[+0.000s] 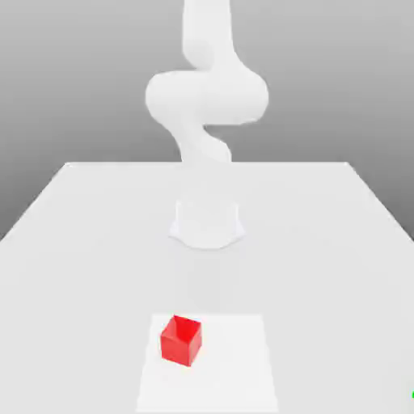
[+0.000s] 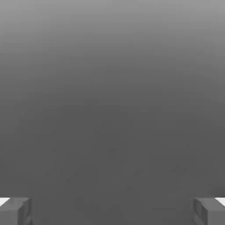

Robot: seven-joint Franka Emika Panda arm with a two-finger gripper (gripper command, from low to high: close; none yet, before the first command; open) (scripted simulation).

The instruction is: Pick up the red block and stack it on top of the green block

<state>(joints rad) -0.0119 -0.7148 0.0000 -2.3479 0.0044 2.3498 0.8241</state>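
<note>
no writing or marking is showing on the red block (image 1: 180, 340), a plain matte cube. it is sitting on a paler square patch (image 1: 234, 364) of the white desk (image 1: 323, 234), in front of the arm's round base (image 1: 207, 222) and a little toward the exterior view's left of it. the green block (image 1: 412, 394) is showing as a mere sliver cut off by the frame edge, well apart from the red block, toward the exterior view's right. the white arm (image 1: 206, 93) is rising out of frame. in the hand view the pincer (image 2: 112, 211) is standing wide apart, its grey fingertips (image 2: 15, 211) holding nothing, with blank grey between them.
</note>
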